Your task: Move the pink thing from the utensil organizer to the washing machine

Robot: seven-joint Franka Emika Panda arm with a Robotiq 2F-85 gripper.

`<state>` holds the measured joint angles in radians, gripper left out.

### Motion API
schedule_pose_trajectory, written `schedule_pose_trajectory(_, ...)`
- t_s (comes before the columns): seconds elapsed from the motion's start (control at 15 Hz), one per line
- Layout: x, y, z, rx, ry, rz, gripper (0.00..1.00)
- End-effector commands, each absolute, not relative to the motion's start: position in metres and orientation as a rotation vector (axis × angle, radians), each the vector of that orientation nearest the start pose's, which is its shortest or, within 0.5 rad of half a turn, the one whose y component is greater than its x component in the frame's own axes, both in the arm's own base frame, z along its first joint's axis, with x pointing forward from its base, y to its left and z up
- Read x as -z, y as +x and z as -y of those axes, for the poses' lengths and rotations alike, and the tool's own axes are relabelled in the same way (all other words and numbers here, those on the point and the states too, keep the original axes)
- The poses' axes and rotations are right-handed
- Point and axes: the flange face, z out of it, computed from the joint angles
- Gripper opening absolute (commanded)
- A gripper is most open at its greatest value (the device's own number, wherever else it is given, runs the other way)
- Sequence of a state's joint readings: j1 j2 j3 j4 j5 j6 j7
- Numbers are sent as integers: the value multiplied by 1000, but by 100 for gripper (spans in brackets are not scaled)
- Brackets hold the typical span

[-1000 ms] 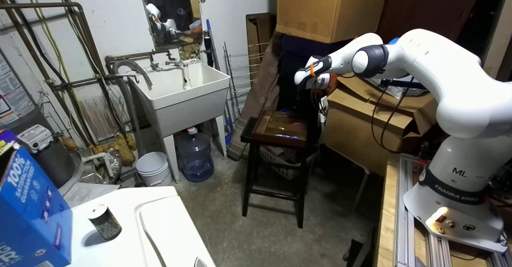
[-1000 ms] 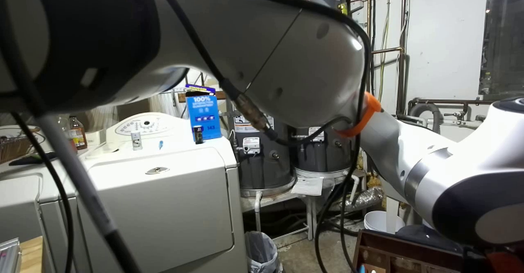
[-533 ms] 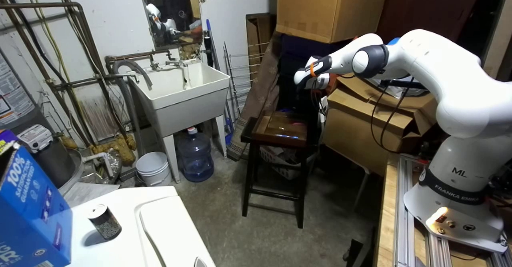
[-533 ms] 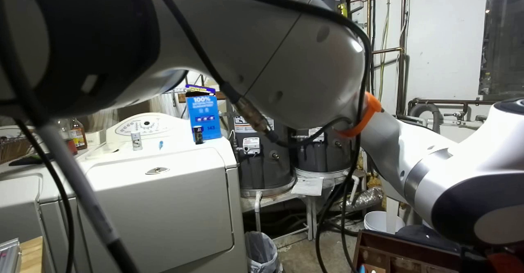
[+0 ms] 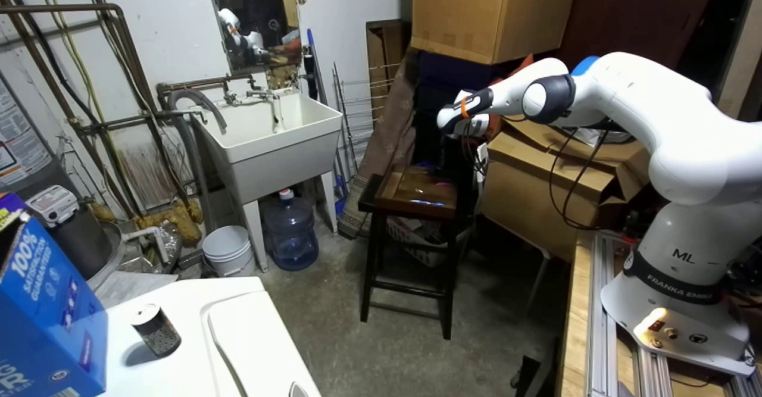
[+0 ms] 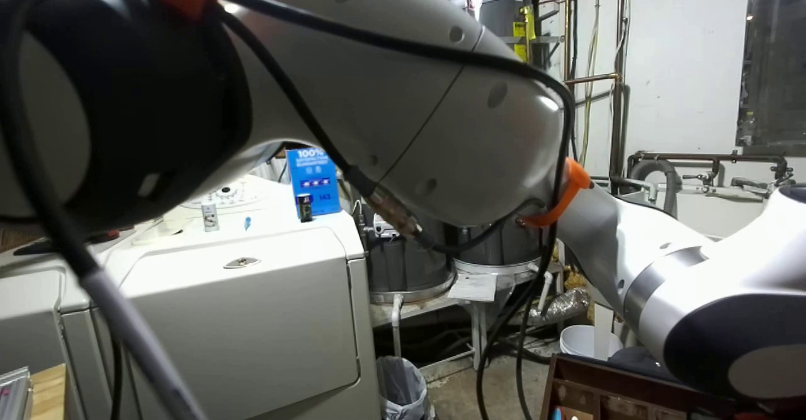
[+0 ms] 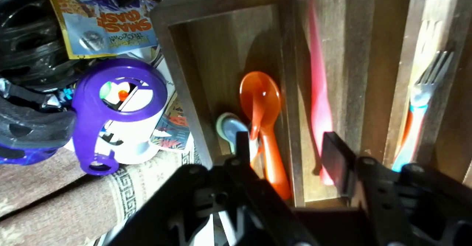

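Lying in a compartment (image 7: 354, 91) of the utensil organizer (image 7: 290, 91), the pink thing (image 7: 320, 87) is ungrasped — the pincer (image 7: 285, 141) hangs partly open and empty above; grasp, carry and release onto the washing machine (image 5: 250, 331) seem left.

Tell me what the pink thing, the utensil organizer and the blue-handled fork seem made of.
The pink thing: probably plastic, from its smooth, solid-colored surface. The utensil organizer: likely wood with a satin finish, given its brown, grainy streaks. The fork: silvery tines suggest shiny metal; its smooth, colored handle is perhaps plastic.
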<state>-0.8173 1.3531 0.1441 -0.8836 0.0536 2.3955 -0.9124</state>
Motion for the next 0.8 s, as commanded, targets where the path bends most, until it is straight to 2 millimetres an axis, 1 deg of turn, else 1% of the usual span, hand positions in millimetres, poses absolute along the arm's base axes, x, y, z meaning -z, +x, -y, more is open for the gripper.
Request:
schedule_pose_trajectory(0.0, -52, 575, 537, 393, -3066, 72, 73)
schedule_pose_trajectory(0.13, -54, 568, 548, 436, -3059, 28, 75)
schedule_pose_trajectory(0.27, -55, 560, 559, 461, -3049, -16, 67)
schedule_pose_trajectory(0.33, -55, 556, 562, 469, -3039, -38, 59)
schedule_pose_trajectory(0.47, -55, 552, 567, 486, -3028, -61, 51)
schedule_pose_trajectory(0.53, -55, 551, 569, 489, -3023, -61, 49)
schedule_pose_trajectory(0.6, -55, 551, 569, 492, -3019, -61, 53)
schedule_pose_trajectory(0.67, -55, 553, 567, 499, -3016, -54, 52)
schedule_pose_trajectory(0.73, -56, 556, 566, 506, -3016, -47, 54)
